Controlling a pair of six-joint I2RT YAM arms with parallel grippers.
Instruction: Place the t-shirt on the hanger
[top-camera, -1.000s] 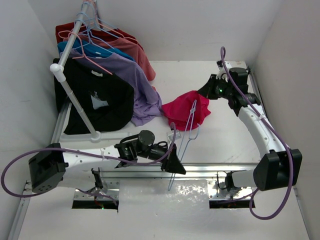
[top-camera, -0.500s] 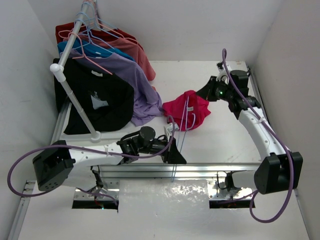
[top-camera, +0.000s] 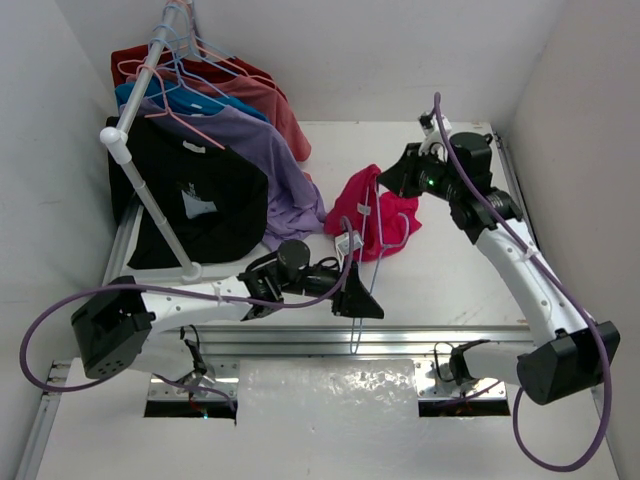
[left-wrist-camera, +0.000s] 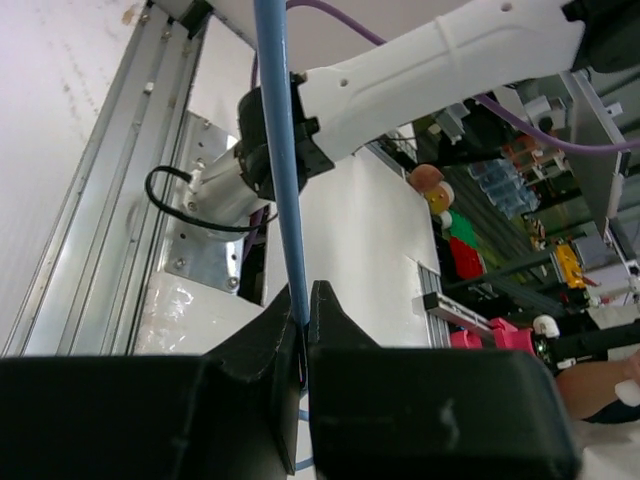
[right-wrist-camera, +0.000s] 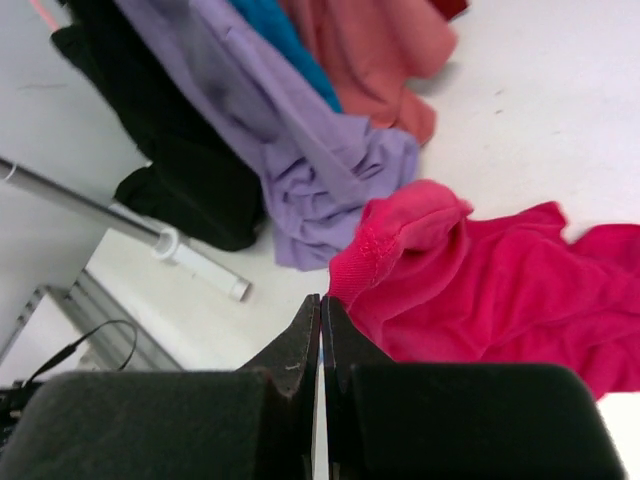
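top external view: your left hand (top-camera: 357, 300) is clamped on the light-blue hanger (left-wrist-camera: 280, 150) near the table's (top-camera: 450, 280) front edge. your right hand (top-camera: 385, 180) pinches the magenta t-shirt (top-camera: 390, 220) by its edge, held raised, with the hanger's upper wires crossing the cloth.

The t-shirt (top-camera: 378, 214), bright magenta-red, lies crumpled near the middle of the table. One folded, stitched edge (right-wrist-camera: 400, 235) is lifted toward the far right, with the right gripper (right-wrist-camera: 321, 303) closed on it. The hanger (top-camera: 373, 265), thin light-blue wire, stands steeply tilted by the near edge, clamped in the left gripper (left-wrist-camera: 305, 312). Its upper part lies against the shirt.
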